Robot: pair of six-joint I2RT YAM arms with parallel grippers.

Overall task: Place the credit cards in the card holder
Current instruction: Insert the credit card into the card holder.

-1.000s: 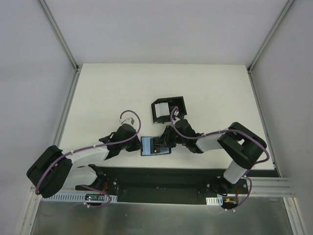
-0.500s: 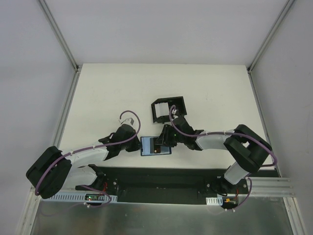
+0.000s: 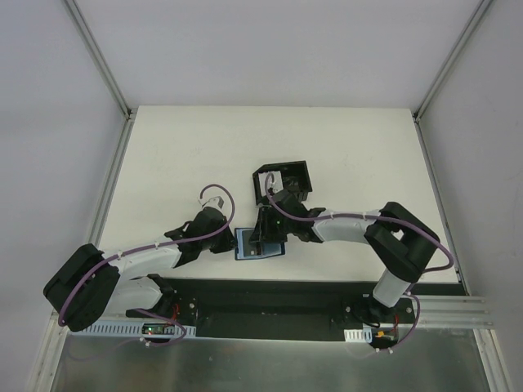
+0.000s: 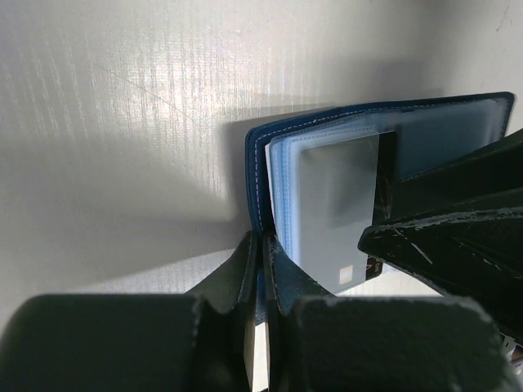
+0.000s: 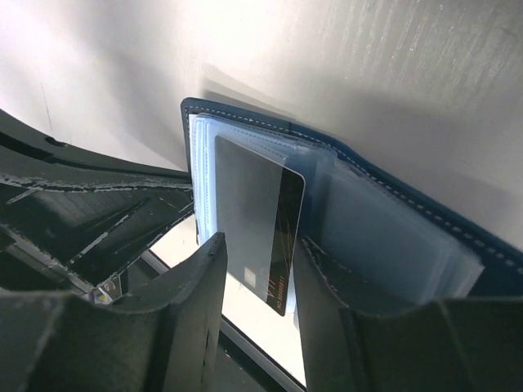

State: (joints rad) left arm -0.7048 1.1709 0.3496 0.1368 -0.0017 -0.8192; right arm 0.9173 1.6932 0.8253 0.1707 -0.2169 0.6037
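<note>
The dark blue card holder (image 3: 244, 244) lies open on the table between the two arms. My left gripper (image 4: 263, 245) is shut on the edge of its blue cover (image 4: 260, 163), also seen from above (image 3: 231, 242). A grey credit card (image 5: 249, 212) with a black stripe lies on the clear sleeves (image 5: 384, 237), its near end within the holder's edge. My right gripper (image 5: 261, 243) is open just above that card, one finger on each side. In the left wrist view the card (image 4: 335, 212) shows beside the right gripper's fingers (image 4: 458, 237).
A black open-topped box (image 3: 299, 172) stands just behind the card holder, with something pale inside (image 3: 273, 179), partly covered by the right arm. A black mounting rail (image 3: 261, 302) runs along the table's near edge.
My right gripper has opened and let go of the credit card. It has shifted left over the card holder. The left gripper has kept still.
</note>
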